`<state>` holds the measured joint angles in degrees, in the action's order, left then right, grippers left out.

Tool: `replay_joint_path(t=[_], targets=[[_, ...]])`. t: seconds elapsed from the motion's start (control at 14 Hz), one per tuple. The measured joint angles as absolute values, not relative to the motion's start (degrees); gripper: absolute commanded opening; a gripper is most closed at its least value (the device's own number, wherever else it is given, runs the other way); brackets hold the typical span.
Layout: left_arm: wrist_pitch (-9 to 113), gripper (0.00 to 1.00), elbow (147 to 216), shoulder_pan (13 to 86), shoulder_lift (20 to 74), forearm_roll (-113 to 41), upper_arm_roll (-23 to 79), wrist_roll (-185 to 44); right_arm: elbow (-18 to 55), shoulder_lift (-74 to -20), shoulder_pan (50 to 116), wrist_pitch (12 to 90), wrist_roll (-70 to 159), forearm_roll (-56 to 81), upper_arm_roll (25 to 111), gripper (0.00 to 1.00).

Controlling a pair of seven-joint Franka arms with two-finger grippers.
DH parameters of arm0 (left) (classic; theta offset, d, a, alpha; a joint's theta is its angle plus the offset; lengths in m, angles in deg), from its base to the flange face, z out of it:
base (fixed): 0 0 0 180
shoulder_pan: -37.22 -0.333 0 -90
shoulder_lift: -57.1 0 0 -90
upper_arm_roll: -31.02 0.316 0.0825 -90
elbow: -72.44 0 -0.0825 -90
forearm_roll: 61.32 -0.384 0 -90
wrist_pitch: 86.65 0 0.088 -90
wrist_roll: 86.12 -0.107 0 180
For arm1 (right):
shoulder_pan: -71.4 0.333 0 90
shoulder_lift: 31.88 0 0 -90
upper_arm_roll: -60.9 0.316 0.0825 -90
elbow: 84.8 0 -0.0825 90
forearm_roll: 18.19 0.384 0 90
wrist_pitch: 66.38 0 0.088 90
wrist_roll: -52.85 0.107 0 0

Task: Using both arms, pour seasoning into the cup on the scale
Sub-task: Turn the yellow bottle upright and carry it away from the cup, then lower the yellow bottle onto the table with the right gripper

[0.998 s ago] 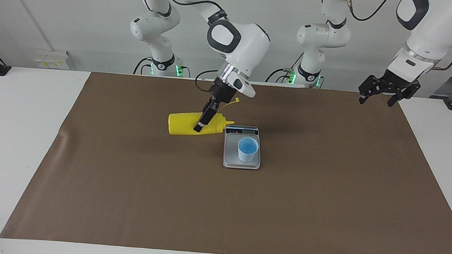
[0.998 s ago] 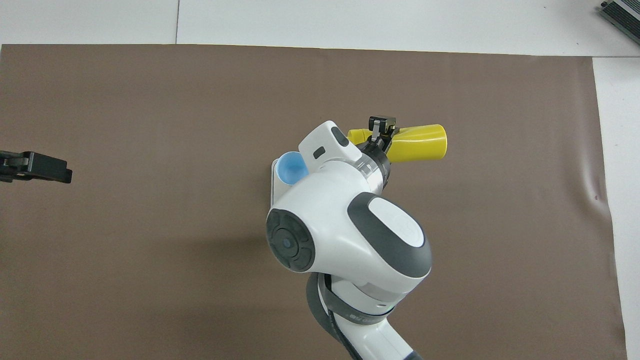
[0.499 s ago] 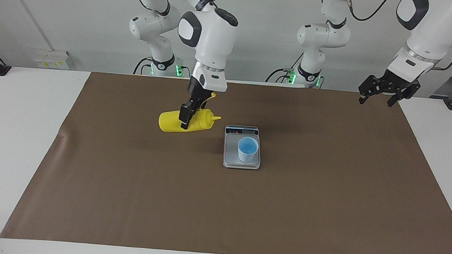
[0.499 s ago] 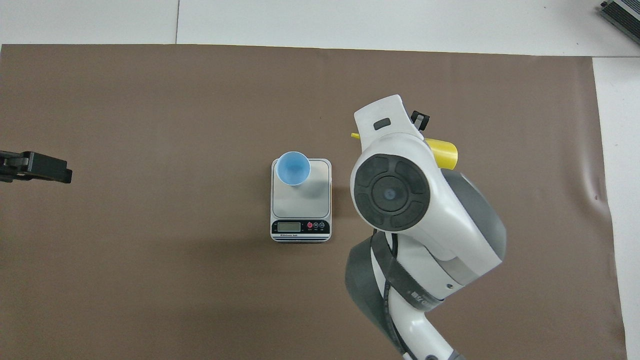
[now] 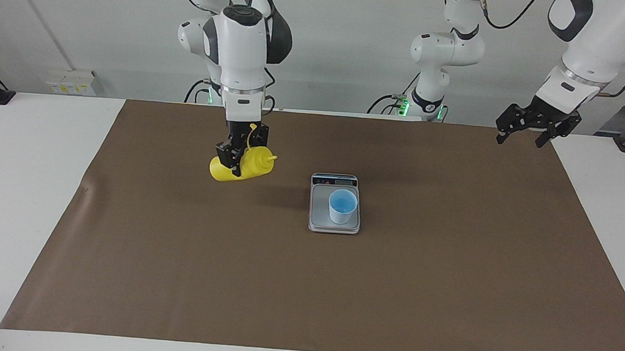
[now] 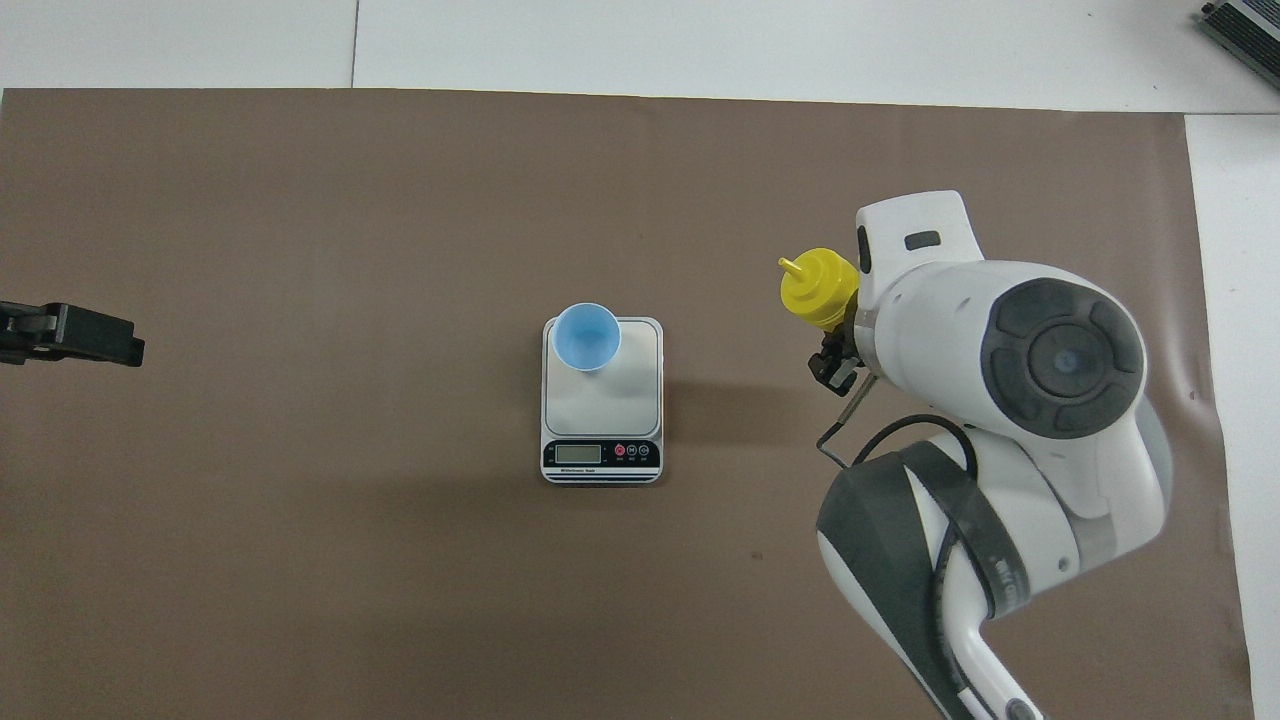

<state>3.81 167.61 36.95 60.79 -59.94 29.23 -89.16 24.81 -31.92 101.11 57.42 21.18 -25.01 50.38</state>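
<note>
The right tool (image 5: 241, 157) is clenched around the yellow bottle (image 5: 251, 163), holding it tilted above the brown mat (image 5: 177, 254), nozzle aimed toward the scale (image 5: 334, 220). From the scale, in the facing view, the bottle sits at about ten o'clock, well apart. The blue cup (image 5: 342, 206) stands on the scale's plate. The left tool (image 5: 529, 132) waits released over the mat's edge at the left arm's end of the table (image 5: 19, 179).
</note>
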Motion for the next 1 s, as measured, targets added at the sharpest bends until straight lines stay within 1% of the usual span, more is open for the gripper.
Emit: replay_joint_path(t=[0.21, 0.36, 0.43, 0.71, 0.86, 1.0], targets=[[3.8, 1.00, 167.6, 36.9, 60.8, -59.9, 29.2, -89.2, 25.6, -31.4, 95.7, 57.4, 16.7, -16.4, 50.3, 0.00], [3.8, 1.00, 167.6, 36.9, 60.8, -59.9, 29.2, -89.2, 27.9, -30.5, 92.4, 58.0, 14.8, -12.9, 50.2, 0.00], [3.8, 1.00, 167.6, 36.9, 60.8, -59.9, 29.2, -89.2, 30.0, -29.8, 91.2, 60.1, 12.7, -10.8, 50.2, 0.00], [3.8, 1.00, 167.6, 36.9, 60.8, -59.9, 29.2, -89.2, 40.1, -27.0, 87.8, 72.6, 0.6, -1.9, 50.2, 0.00], [3.8, 1.00, 167.6, 36.9, 60.8, -59.9, 29.2, -89.2, 45.1, -26.4, 86.9, 79.7, -10.9, 8.6, 50.2, 0.00], [3.8, 1.00, 167.6, 36.9, 60.8, -59.9, 29.2, -89.2, 48.3, -26.5, 86.2, 83.1, -25.6, 23.8, 50.2, 0.00]])
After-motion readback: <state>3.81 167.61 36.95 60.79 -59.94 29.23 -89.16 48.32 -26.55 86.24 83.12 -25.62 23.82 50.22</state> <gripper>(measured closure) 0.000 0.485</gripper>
